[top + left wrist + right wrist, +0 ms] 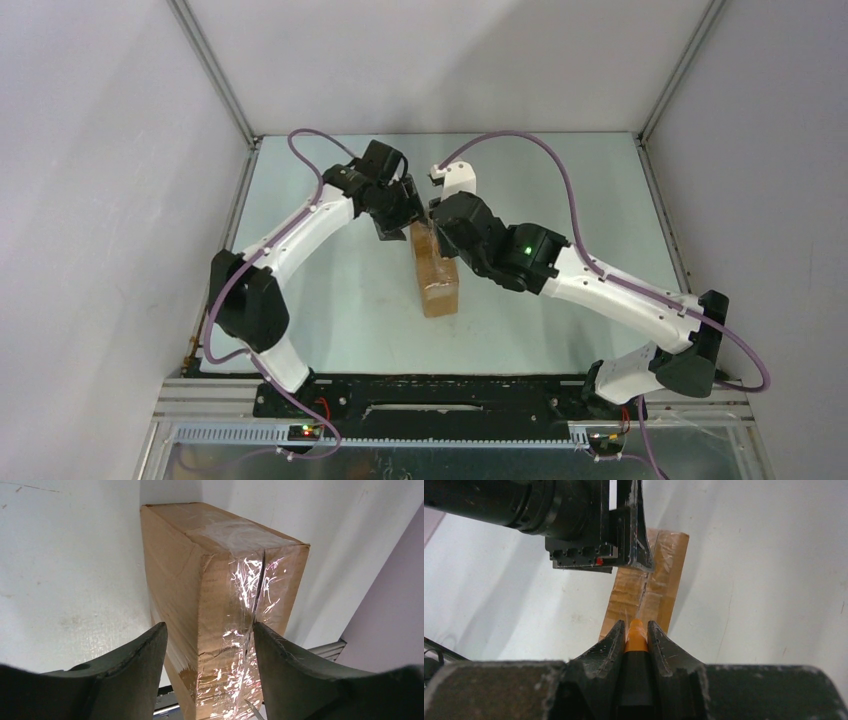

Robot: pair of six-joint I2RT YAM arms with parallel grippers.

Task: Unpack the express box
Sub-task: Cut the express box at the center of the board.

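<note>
The express box, brown cardboard with shiny clear tape, stands on a narrow side mid-table. In the left wrist view its taped end fills the space between the two dark fingers of my left gripper, which is open and straddles the far end of the box. My right gripper is shut on an orange-and-black utility knife. The knife points at the tape seam on the box's top. Its thin blade tip shows over the box. The two grippers meet over the box's far end.
White enclosure walls with aluminium corner posts surround the pale table. Purple cables arc over both arms. A black base rail runs along the near edge.
</note>
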